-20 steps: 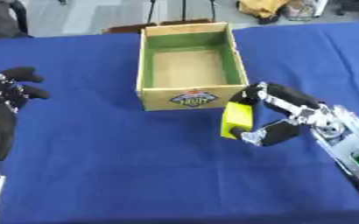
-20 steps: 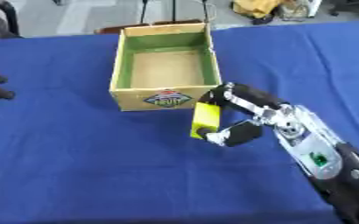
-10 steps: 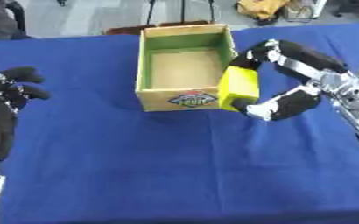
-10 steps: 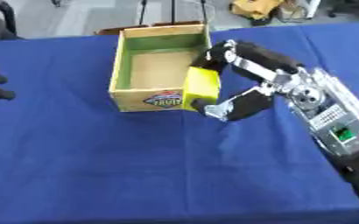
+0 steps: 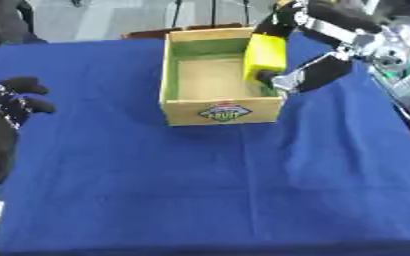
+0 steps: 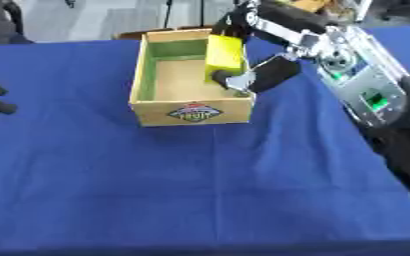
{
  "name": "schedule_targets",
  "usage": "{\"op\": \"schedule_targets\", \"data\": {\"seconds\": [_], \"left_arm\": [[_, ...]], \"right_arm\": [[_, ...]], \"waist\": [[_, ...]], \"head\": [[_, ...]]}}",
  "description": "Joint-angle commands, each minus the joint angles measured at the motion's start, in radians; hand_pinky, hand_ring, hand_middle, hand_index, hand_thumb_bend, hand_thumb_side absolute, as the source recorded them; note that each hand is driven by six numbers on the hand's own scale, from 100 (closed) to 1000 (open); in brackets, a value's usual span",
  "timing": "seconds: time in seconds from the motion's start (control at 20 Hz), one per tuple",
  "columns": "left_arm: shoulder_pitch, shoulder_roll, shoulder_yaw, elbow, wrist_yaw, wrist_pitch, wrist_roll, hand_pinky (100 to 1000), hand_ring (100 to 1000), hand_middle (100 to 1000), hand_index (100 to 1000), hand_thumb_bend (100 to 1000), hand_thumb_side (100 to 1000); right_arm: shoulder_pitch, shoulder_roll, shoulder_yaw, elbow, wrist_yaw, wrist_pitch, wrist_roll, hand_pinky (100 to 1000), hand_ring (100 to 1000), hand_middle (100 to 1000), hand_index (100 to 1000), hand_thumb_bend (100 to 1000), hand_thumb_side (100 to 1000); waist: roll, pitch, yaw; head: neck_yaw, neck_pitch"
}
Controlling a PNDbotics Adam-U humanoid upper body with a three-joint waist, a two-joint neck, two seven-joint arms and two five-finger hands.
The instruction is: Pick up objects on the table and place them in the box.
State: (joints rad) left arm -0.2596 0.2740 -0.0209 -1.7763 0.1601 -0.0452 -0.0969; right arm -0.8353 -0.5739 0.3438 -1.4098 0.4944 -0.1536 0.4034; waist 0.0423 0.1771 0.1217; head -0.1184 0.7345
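Observation:
An open cardboard box [image 5: 222,112] with green inner walls and a fruit label on its front stands at the back middle of the blue table. My right hand [image 5: 309,75] reaches in from the upper right, shut on a yellow block [image 5: 264,57]. The block hangs upright over the box's right wall, above its inside. My left hand [image 5: 7,107] hovers at the left edge with its fingers curled, holding nothing.
A blue cloth [image 5: 200,190] covers the table in front of the box. Chair or stand legs [image 5: 213,10] and a dark shape [image 5: 3,22] show beyond the far edge.
My right hand has carried the yellow block up and to the left, from beside the box's front right corner to above its right wall. The left hand has stayed in place.

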Motion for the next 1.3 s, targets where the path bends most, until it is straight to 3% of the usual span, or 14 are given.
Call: {"op": "schedule_targets", "data": {"seconds": [0.05,0.4,1.05,1.15,1.2,1.3], "left_arm": [[-0.022,0.008,-0.008,-0.017,0.009,0.000,-0.012,709,532,610,744,799,887],[-0.046,-0.005,-0.026,-0.021,0.019,0.004,-0.030,708,531,609,744,801,885],[-0.053,-0.009,-0.031,-0.021,0.022,0.006,-0.035,708,529,608,743,804,886],[-0.053,-0.010,-0.031,-0.021,0.022,0.006,-0.036,708,529,608,743,804,886],[-0.053,-0.010,-0.032,-0.021,0.022,0.006,-0.036,708,528,608,743,805,885],[-0.052,-0.010,-0.032,-0.021,0.021,0.006,-0.037,708,528,608,743,804,885]], "right_arm": [[-0.050,0.058,-0.033,0.146,0.087,-0.029,-0.014,650,582,471,692,227,402],[-0.111,0.155,-0.103,0.383,0.239,-0.075,-0.094,679,595,480,699,221,404],[-0.125,0.186,-0.164,0.572,0.372,-0.100,-0.144,727,669,577,779,224,442],[-0.125,0.188,-0.166,0.586,0.382,-0.105,-0.127,737,689,612,813,247,458],[-0.124,0.189,-0.166,0.591,0.385,-0.108,-0.114,765,743,707,879,332,518],[-0.123,0.190,-0.166,0.595,0.387,-0.116,-0.082,792,786,770,910,421,560]], "waist": [[0.003,-0.020,0.015],[0.008,-0.012,0.070],[0.006,-0.003,0.095],[0.006,-0.003,0.094],[0.006,-0.004,0.094],[0.006,-0.005,0.093]], "head": [[-0.022,0.001],[-0.065,-0.012],[-0.084,-0.021],[-0.083,-0.021],[-0.082,-0.022],[-0.081,-0.022]]}}
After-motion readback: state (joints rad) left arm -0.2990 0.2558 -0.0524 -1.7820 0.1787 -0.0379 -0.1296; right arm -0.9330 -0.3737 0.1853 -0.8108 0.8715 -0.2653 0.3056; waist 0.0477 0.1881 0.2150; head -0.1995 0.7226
